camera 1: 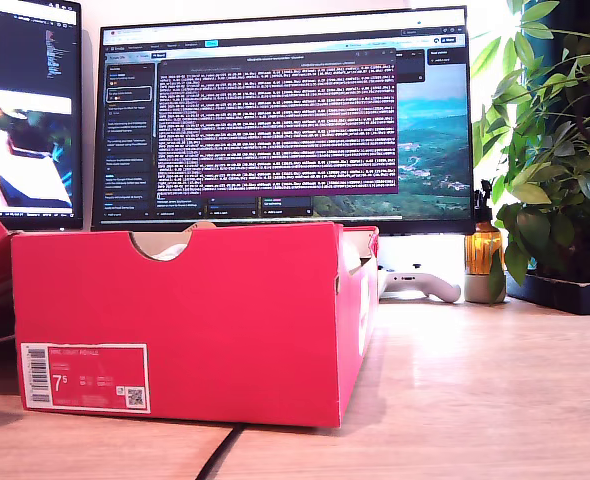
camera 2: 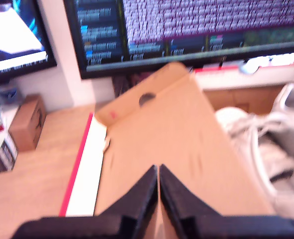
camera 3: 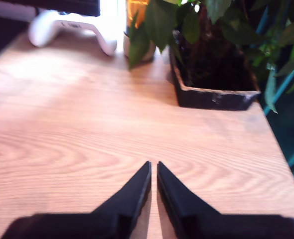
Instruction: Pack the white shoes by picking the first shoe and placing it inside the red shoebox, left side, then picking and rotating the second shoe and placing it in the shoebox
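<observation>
My first pincer (camera 2: 158,174), closed and empty, hung over the box (camera 2: 187,149); shoes (camera 2: 266,149) beside it showed only there. My second pincer (camera 3: 153,172), closed too, hung over bare worktop (camera 3: 87,124).

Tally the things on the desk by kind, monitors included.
Monitors: 2
Red shoebox: 1
White shoes visible: 2
Game controller: 1
Amber bottle: 1
Potted plant: 1
Small cardboard box: 1
Total: 9

The red shoebox (camera 1: 190,325) sits near, at the exterior view's left. The monitor (camera 1: 285,120) stands behind it. The plant (camera 1: 555,150) stands far right.
</observation>
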You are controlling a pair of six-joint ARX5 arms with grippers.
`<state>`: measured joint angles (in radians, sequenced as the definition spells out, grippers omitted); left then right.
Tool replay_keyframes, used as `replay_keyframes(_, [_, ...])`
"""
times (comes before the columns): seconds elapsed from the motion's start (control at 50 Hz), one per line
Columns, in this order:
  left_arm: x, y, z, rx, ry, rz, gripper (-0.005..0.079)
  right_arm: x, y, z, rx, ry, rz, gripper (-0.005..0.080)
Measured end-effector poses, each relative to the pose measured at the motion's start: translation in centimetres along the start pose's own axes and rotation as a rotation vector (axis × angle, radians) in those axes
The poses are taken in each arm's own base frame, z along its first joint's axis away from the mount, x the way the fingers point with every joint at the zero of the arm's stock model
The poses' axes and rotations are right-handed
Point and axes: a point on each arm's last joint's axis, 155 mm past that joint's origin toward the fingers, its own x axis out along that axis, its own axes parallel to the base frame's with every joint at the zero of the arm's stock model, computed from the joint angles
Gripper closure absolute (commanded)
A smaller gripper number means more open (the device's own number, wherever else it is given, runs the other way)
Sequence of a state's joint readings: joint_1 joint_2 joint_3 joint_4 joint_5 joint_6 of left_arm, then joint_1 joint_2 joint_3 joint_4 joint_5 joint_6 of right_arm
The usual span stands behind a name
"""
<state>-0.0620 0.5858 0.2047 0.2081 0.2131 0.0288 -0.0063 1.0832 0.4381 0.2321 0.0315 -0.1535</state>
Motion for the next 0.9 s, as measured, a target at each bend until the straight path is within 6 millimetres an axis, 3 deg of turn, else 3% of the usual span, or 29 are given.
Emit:
replay_keyframes(0.18, [-0.5,0.7,0.5,0.009,-0.06,0.03,0.0761,-0.2,0.2,0.3,0.014,-0.085,0.002,0.076])
replay_keyframes(0.48, [-1.1,0.7,-4.1,-0.006,-0.005,0.035,0.0762,-1.0,0.3,-5.6,0.068,-0.061,-0.017,0.076])
replay_keyframes(0.7, [-1.6,0.5,-4.4,-0.033,-0.023,0.031,0.0762,-1.9,0.3,-7.9,0.108,-0.054,-0.021,0.076])
replay_keyframes(0.9, [-2.1,0.5,-3.6,-0.037,-0.059,0.033,0.0762,-3.1,0.4,-8.0,0.112,-0.08,-0.022,0.076])
